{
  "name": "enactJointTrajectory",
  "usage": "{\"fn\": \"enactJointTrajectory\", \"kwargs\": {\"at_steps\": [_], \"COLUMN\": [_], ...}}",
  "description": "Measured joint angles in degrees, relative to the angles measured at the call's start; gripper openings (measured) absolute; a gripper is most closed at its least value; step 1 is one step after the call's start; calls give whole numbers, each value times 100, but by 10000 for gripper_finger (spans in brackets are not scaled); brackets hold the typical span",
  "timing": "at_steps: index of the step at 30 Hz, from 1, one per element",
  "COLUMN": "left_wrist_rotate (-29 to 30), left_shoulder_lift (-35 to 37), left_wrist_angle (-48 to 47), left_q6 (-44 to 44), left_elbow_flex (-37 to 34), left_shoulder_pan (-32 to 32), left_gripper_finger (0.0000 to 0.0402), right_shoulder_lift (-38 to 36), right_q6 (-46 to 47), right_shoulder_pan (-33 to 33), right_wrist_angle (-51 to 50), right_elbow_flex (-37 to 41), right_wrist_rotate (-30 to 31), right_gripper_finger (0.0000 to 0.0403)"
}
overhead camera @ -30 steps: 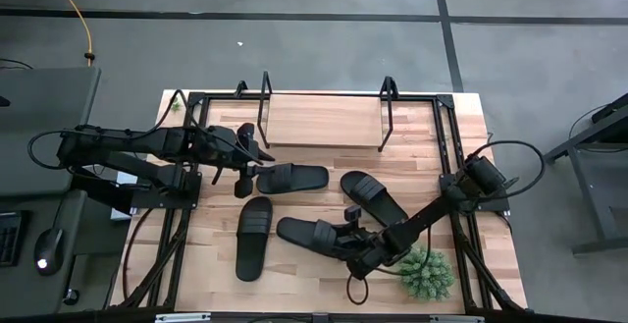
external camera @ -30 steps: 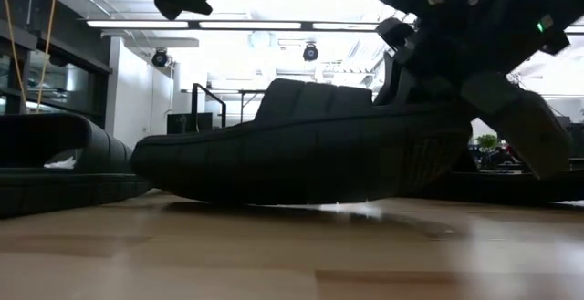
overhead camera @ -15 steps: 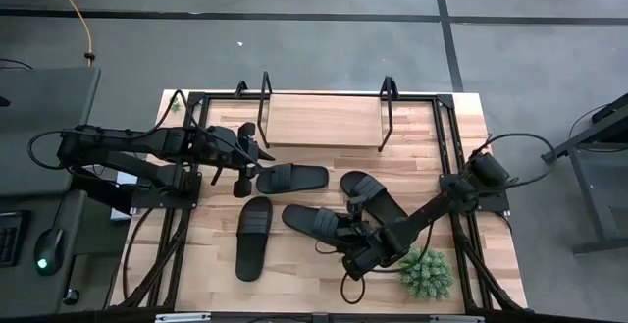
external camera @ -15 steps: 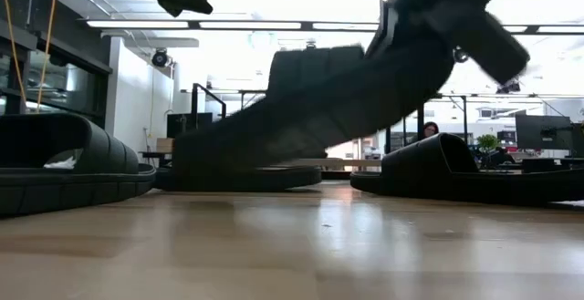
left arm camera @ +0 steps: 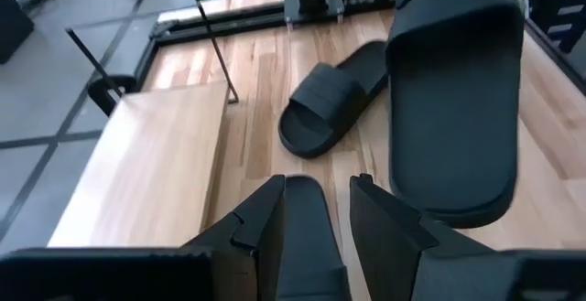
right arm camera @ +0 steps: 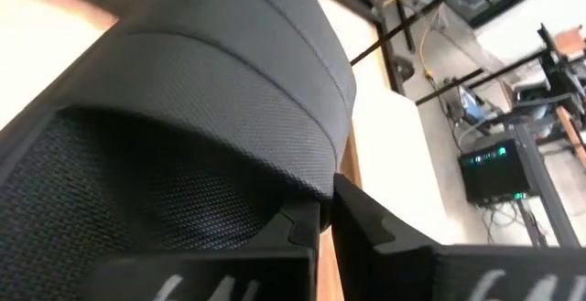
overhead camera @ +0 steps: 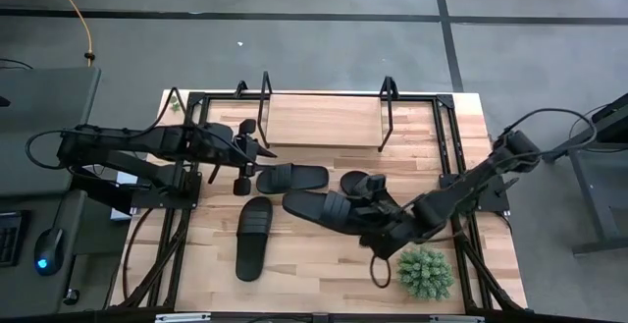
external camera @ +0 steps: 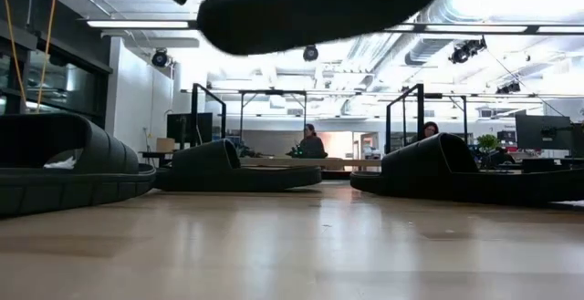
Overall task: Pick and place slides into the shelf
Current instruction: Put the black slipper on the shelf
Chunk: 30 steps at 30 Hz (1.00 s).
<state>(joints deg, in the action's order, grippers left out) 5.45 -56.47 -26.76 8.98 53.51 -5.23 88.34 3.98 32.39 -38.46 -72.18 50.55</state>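
Observation:
Four black slides show. My right gripper [overhead camera: 378,221] is shut on one slide [overhead camera: 329,211], which hangs in the air at the top of the low view [external camera: 319,4]. A second slide [overhead camera: 290,178] lies flat on its sole mid-table, with my open left gripper [overhead camera: 251,156] high above its left end. The third slide [overhead camera: 253,238] lies near the table's near-left, and the fourth [overhead camera: 365,186] is partly hidden under the held one. The shelf [overhead camera: 324,120], a light board between black uprights, stands at the far edge. My right gripper pinches the slide at its right-hand end, on the side edge just beside the wide strap [right arm camera: 316,196]. The fingers [right arm camera: 366,217] come from the table's right, slanting down. The slide is lifted clear and roughly level, reaching from the gripper toward the table's left.
A small green plant [overhead camera: 424,272] stands at the near-right corner, close beside the right arm. Black frame rails [overhead camera: 446,136] run along both sides of the table. Bare wood lies between the slides and the near edge. People [external camera: 312,141] sit in the room beyond.
My right gripper has risen and moved toward the far edge and a little right, staying shut on the slide. The slide first tipped with its free end still low, then came clear of the table and now hangs high and roughly level.

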Motion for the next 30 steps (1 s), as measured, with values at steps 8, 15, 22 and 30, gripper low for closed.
{"fn": "enactJointTrajectory", "kwargs": {"at_steps": [8,15,22,30], "left_wrist_rotate": [-73,-198,-758,-788], "left_shoulder_lift": [0,0,0,0], "left_wrist_angle": [-15,-79,-68,-9], "left_q6": [-4,24,469,1173], "left_elbow_flex": [507,1021,1358,1375], "left_shoulder_pan": [0,0,4,4], "left_gripper_finger": [111,111,111,111], "right_shoulder_lift": [-818,-1447,-1847,-2015], "right_q6": [-661,-963,-1677,-2247], "right_shoulder_pan": [-260,-628,-986,-1414], "right_wrist_angle": [-8,33,600,1235], "right_elbow_flex": [2,4,4,4], "right_wrist_rotate": [-25,-910,-2361,-3676], "right_gripper_finger": [0,0,0,0]}}
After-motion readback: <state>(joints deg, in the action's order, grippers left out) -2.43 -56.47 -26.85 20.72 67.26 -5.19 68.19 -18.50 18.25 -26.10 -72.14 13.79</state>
